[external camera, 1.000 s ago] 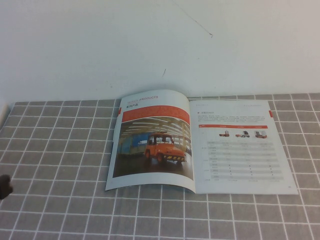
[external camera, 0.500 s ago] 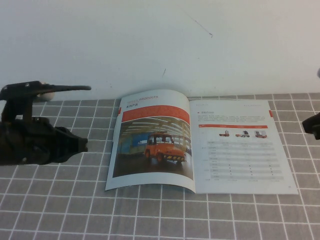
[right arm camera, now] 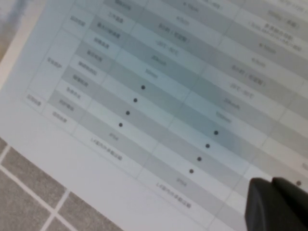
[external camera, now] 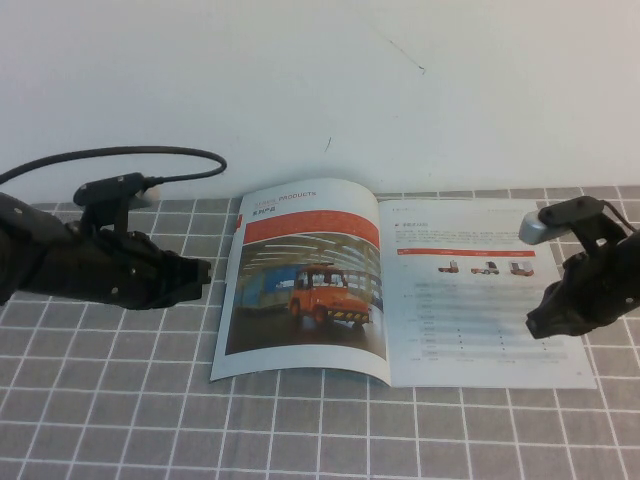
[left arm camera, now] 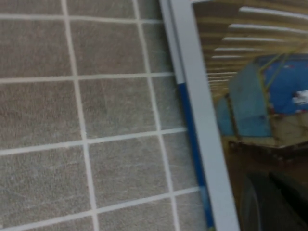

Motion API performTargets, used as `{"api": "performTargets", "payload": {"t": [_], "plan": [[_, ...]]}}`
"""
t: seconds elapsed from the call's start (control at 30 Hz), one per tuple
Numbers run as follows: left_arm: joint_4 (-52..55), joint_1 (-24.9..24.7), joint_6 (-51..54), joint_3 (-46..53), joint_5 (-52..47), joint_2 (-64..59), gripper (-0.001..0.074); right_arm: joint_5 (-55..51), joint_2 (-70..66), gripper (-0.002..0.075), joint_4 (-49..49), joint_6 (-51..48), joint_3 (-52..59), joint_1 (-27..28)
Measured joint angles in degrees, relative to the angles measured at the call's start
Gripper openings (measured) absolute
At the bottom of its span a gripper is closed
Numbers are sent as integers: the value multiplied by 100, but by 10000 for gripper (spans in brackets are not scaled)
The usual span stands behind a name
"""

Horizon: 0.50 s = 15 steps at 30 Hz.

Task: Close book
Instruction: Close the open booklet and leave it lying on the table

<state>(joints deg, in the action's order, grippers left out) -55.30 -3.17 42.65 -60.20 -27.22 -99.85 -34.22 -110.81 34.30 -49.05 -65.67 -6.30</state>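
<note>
A thin book lies open on the checked cloth, with an orange truck photo on its left page and a table on its right page. My left gripper hovers low just left of the book's left edge, shut and holding nothing. In the left wrist view that edge runs past with a blue cover strip beneath, and the gripper is dark over the photo. My right gripper is shut over the right page's outer part. The right wrist view shows it above the printed table.
A grey tablecloth with white grid lines covers the table up to the white wall behind. The left arm's black cable arcs above the cloth at the back left. The right page's near corner lies by the cloth.
Both arms have come in from the sides: the left gripper moved right up to the book's left edge, and the right gripper moved in over the right page. The book has not moved.
</note>
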Motion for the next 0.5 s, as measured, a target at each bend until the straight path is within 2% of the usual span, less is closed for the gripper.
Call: {"api": "performTargets", "payload": {"t": [0.5], "plan": [[-574,0,153,-100,230,-1049,-2,120,-390,-3,73,-55,-45,-25]]}}
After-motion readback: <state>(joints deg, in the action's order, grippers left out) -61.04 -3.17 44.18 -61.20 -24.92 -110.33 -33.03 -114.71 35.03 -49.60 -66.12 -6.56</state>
